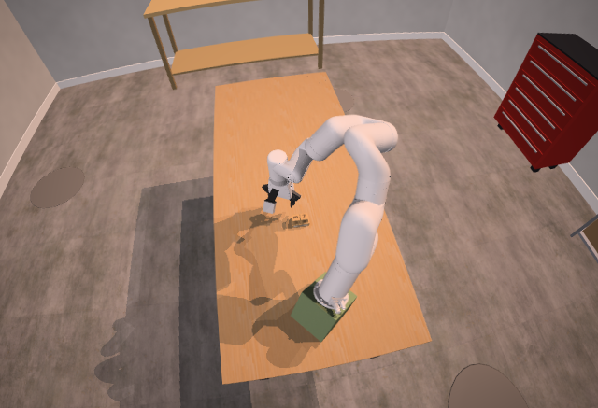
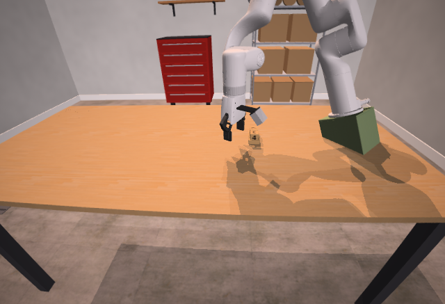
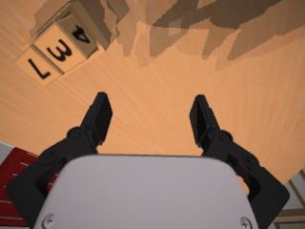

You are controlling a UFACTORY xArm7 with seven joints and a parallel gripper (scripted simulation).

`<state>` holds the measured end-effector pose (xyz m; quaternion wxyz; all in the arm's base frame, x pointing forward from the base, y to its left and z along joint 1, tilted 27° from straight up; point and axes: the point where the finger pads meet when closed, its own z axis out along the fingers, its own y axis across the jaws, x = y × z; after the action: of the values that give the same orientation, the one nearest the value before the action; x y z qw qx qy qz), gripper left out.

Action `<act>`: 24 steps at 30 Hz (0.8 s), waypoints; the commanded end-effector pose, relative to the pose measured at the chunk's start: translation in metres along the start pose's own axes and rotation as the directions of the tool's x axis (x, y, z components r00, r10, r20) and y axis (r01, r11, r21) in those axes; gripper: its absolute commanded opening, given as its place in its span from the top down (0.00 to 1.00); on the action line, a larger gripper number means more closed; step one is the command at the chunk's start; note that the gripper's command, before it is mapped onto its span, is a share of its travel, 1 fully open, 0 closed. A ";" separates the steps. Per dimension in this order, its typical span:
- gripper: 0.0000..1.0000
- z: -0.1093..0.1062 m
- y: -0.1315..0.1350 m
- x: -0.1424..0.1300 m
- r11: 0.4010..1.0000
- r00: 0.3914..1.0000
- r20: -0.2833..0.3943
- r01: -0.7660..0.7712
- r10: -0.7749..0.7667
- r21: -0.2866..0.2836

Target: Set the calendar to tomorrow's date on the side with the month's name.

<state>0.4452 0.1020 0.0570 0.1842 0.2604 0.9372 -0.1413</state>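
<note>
Glossy white rounded arm (image 1: 360, 239) (image 2: 233, 70), black-fingered pincer (image 1: 281, 197) (image 2: 233, 134) (image 3: 151, 103), grey screwed housing (image 3: 148, 196)

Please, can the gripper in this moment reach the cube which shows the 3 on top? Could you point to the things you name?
Probably yes: the gripper (image 1: 280, 204) (image 2: 233, 136) (image 3: 151, 103) is open and off to one side, and nothing visible blocks the cube with the 3 (image 3: 58, 46), though its neighbour may limit finger room.

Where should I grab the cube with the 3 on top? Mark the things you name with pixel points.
From above, I'd pinch the upper part of the 3 cube (image 1: 295, 218) (image 2: 254, 137) (image 3: 53, 51) across its front and back faces; the 7 cube (image 1: 304, 217) (image 3: 37, 68) crowds one side.
</note>
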 end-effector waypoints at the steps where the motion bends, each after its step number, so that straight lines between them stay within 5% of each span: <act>1: 0.00 0.002 0.002 -0.001 1.000 1.000 0.001 -0.001 0.001 -0.003; 12: 0.00 0.030 0.002 -0.001 1.000 1.000 0.001 -0.001 0.001 -0.003; 24: 0.00 0.032 0.002 -0.001 1.000 1.000 0.001 -0.001 0.001 -0.003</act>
<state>0.4547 0.0900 0.0274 0.1843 0.2609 0.9370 -0.1413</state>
